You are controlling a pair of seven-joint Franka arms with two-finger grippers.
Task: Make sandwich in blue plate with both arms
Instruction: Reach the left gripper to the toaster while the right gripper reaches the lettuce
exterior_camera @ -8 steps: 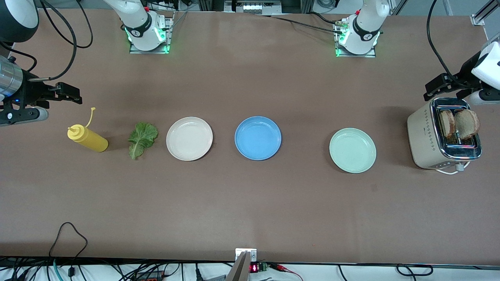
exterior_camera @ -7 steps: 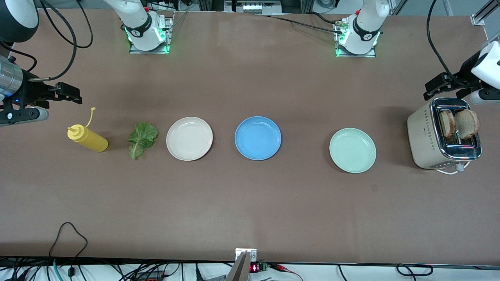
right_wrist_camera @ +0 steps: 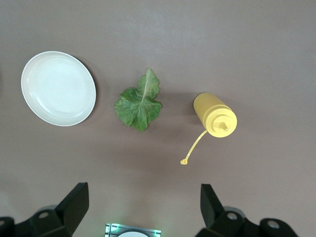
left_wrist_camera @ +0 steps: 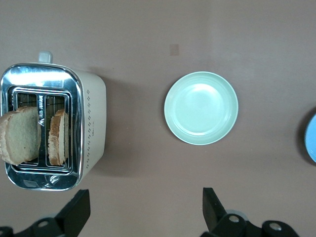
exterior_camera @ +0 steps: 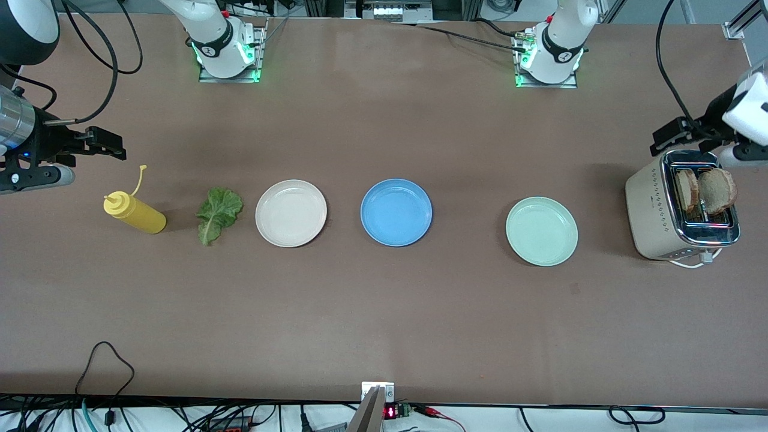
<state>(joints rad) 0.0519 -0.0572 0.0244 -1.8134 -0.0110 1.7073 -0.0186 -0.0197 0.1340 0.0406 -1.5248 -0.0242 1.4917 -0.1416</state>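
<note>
- The round, shallow, bright sky-blue plate (exterior_camera: 396,212) is seen bare at the middle of the brown table (exterior_camera: 384,324); nothing has yet been laid on it.
- Two tan bread slices (exterior_camera: 705,190) with darker crust are stood upright in the slots of a cream and chrome toaster (exterior_camera: 654,210), at 3 o'clock from the blue plate, at the left arm's end of the table.
- The slices are judged light, dry and fairly stiff but crumbly; each is best taken by the crust edge that stands above its slot, pinched across the thin faces and lifted straight up.
- A ruffled green lettuce leaf (exterior_camera: 218,213) lies flat on the table at 9 o'clock from the blue plate. It is judged very light, limp and easily torn; the thicker stem rib is the likelier hold.
- A pale mint-green plate (exterior_camera: 542,231) is set between the blue plate and the toaster; a cream-white plate (exterior_camera: 291,213) is set between the blue plate and the leaf.
- A yellow plastic squeeze bottle (exterior_camera: 134,212) stands upright at 9 o'clock from the leaf.
- The left gripper (left_wrist_camera: 143,210) is held over the table just beside the toaster, its fingers spread wide and empty.
- The right gripper (right_wrist_camera: 143,207) is held over the table near the bottle's tip, its fingers likewise spread and empty.
</note>
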